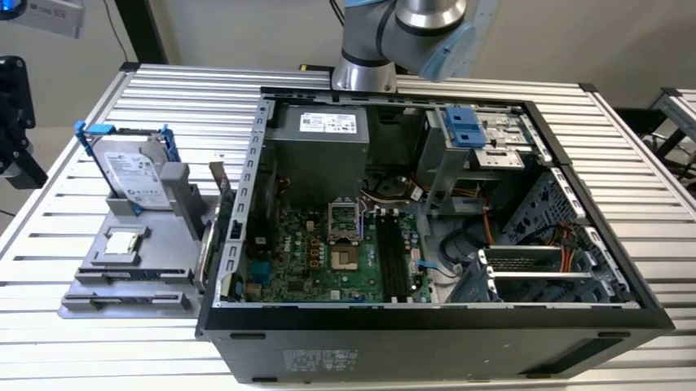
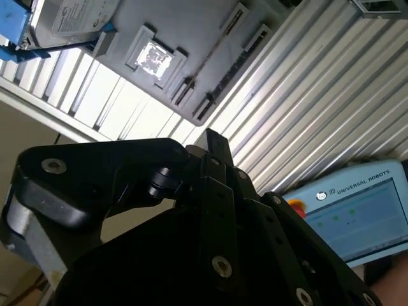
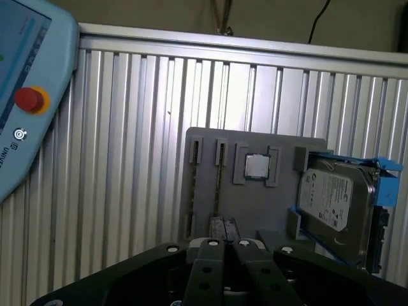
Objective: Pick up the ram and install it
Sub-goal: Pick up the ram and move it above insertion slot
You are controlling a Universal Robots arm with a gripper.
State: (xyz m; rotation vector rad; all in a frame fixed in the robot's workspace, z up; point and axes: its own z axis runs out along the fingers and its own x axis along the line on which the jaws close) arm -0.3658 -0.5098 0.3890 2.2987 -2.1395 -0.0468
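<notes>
A silver hard drive (image 1: 136,173) in a blue-edged frame stands upright at the back of a grey parts holder (image 1: 179,273), at the exterior view's left, on a slatted metal table (image 1: 38,244). Just in front of the drive, a small square silver chip (image 1: 122,243) lies flat in its pocket.

The ram (image 3: 219,188) has not been lifted. In both wrist views it sits on edge in the holder slot nearest the chip, on the side away from the hard drive, showing as a thin line between two end brackets. The slot beside it also holds a thin stick on edge.

The gripper (image 3: 224,228) hangs above the holder, well apart from the ram. Its black fingers are drawn together at the tips, with nothing between them.

At the centre and right of the exterior view, an open black computer case (image 1: 435,330) lies on its side. The green motherboard (image 1: 315,262) faces up, and its long black memory slots (image 1: 394,252) run along the board's right edge.

The arm (image 1: 370,49) rises at the top centre of the frame, behind the case. A light-blue teach pendant (image 3: 25,95) with a red button rests on the table slats.
</notes>
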